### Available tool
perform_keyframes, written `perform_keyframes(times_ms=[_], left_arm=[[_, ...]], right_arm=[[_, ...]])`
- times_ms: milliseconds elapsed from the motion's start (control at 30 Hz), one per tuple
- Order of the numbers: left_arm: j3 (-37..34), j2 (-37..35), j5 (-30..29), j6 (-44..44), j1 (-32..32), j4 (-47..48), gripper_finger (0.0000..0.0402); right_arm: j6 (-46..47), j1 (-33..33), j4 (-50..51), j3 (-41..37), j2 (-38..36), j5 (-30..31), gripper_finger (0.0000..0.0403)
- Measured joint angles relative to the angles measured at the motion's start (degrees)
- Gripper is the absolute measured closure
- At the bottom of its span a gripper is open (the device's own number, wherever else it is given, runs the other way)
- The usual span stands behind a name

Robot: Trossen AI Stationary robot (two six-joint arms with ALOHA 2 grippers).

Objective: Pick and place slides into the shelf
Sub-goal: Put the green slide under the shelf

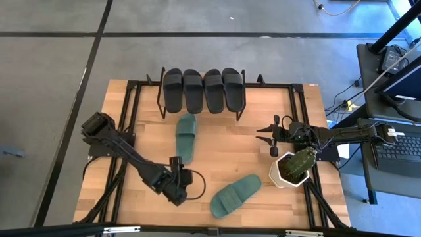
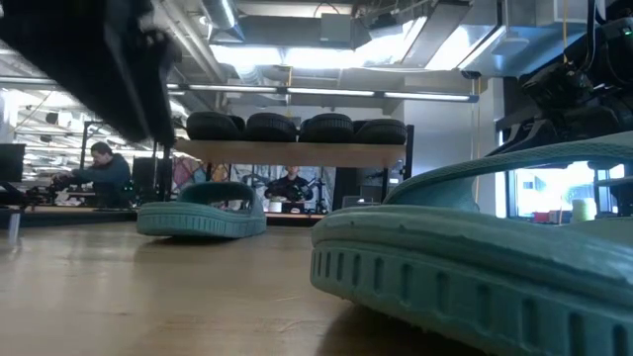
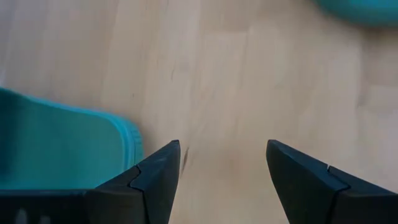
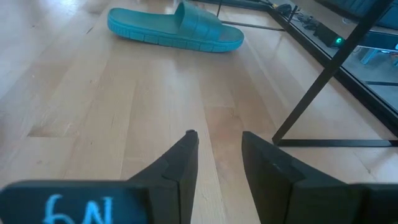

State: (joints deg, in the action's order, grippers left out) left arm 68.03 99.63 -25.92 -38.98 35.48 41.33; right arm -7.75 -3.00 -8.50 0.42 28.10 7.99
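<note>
Teal slide lies flat on the tabletop at the near edge, just right of the left gripper, long axis running near-left to far-right. Left jaws stand wide and empty; this arm is nearer. Right gripper waits at right, jaws narrow; four black slides occupy the shelf.

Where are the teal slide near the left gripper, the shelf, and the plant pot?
teal slide (image 1: 235, 195): high view, on its strap.
shelf (image 2: 297, 152): low view, front edge of its wooden board.
plant pot (image 1: 277, 175): high view, on its white rim.
</note>
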Motion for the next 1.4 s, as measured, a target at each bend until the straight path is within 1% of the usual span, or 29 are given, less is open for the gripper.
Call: perform_keyframes(times_ms=[133,200,300,433,533,633,700,800,933,1033,1100,1267,1400], left_arm=[[-5.26,0.00,2.34,0.13,-1.49,-4.29,0.0172],[-8.08,0.00,2.54,0.08,-1.69,-6.93,0.0172],[-11.80,0.00,3.10,0.82,-1.70,-15.23,0.0172],[-16.28,0.00,3.61,4.55,-0.63,-26.17,0.0172],[-19.10,-0.53,3.60,4.59,0.28,-29.84,0.0172],[-22.78,-3.14,3.03,3.50,0.97,-34.71,0.0172],[-26.56,-5.86,2.52,4.58,1.49,-40.78,0.0172],[-33.68,-10.56,2.67,7.92,1.88,-53.55,0.0172],[-43.64,-15.00,3.00,9.56,1.84,-69.28,0.0172],[-48.66,-16.57,3.00,9.59,1.84,-76.52,0.0172],[-50.45,-16.57,2.98,9.81,1.84,-78.86,0.0172],[-50.73,-16.55,1.21,12.95,1.52,-77.78,0.0172],[-50.71,-16.55,-0.10,13.69,1.24,-78.20,0.0172]], right_arm=[[-0.03,-0.01,0.01,0.01,0.00,-0.01,0.0277],[-0.07,0.02,0.01,0.01,0.02,-0.01,0.0277],[-0.07,0.01,0.01,0.00,0.01,-0.01,0.0277],[-0.09,0.00,0.01,0.00,0.01,-0.01,0.0277],[-0.11,-0.01,0.03,0.01,0.00,-0.01,0.0277],[-0.28,-0.01,0.01,0.00,0.02,-0.01,0.0277],[-0.28,0.00,0.04,-0.01,0.01,0.00,0.0277],[-0.19,-0.01,0.08,-0.01,0.00,0.02,0.0277],[-0.07,0.02,0.06,-0.01,0.01,0.02,0.0277],[-0.07,0.02,0.09,-0.01,0.01,0.02,0.0277],[-0.07,0.02,0.09,-0.01,0.02,0.02,0.0277],[-0.08,0.02,0.15,-0.01,0.02,0.02,0.0277],[-0.09,0.01,0.16,-0.01,0.02,0.02,0.0277]])
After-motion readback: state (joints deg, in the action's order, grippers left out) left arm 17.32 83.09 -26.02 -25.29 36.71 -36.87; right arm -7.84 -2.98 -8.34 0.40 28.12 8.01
